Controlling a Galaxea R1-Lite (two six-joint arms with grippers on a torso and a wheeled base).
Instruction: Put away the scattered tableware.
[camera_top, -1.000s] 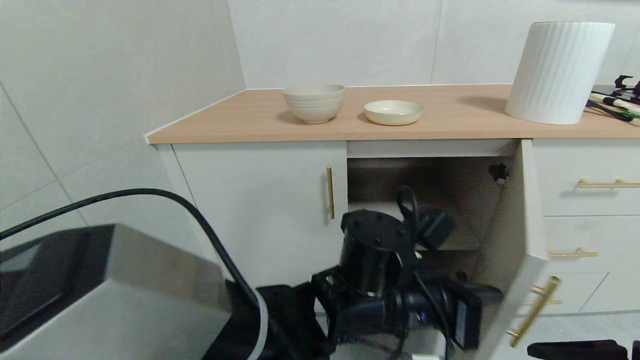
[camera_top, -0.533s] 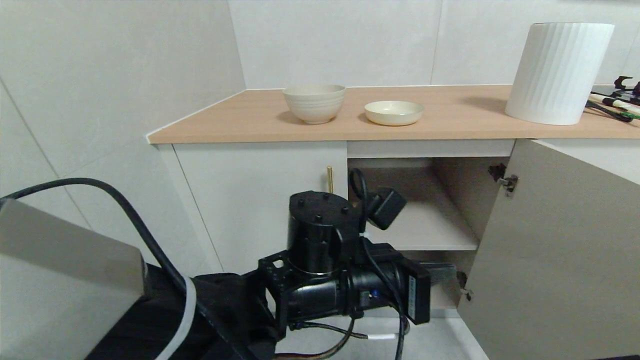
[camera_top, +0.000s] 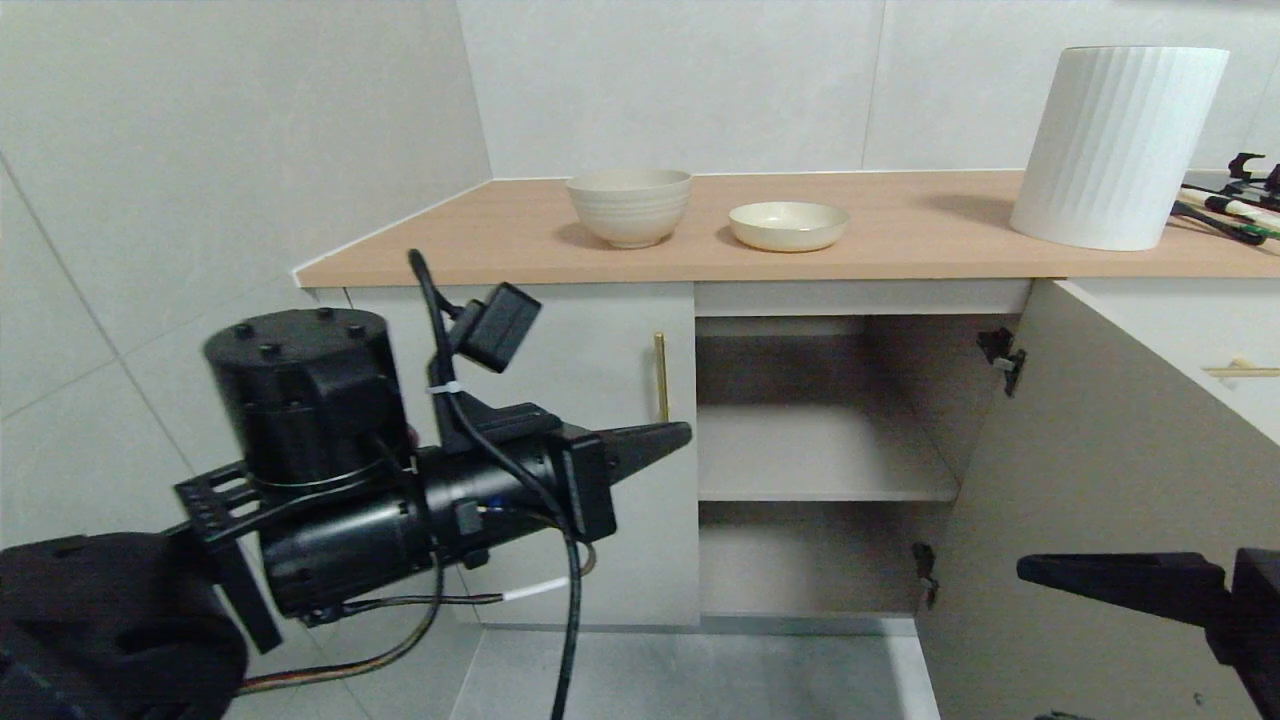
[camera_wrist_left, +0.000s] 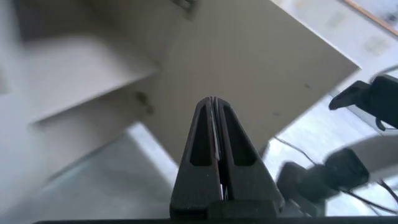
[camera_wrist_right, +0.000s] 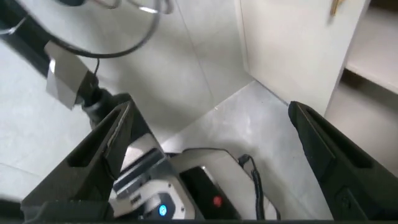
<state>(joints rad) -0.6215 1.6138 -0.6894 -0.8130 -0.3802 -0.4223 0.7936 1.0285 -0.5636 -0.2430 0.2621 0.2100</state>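
Now right door (camera_top: 1090, 460) swung wide, shelf (camera_top: 820, 455) exposed. Left gripper (camera_top: 665, 440), jaws clenched on nothing, has pulled back from opening to front of left door (camera_top: 600, 330). Right gripper (camera_wrist_right: 210, 111), jaws spread, has come in low beside right door. Bowl (camera_top: 629, 205) and dish (camera_top: 788, 224) unmoved on counter (camera_top: 480, 245), side by side. Judgement: opening step done; pick-up comes next.

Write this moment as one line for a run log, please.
cabinet door: open | bowl, dish: on counter | left gripper: shut, empty | right gripper: open, empty
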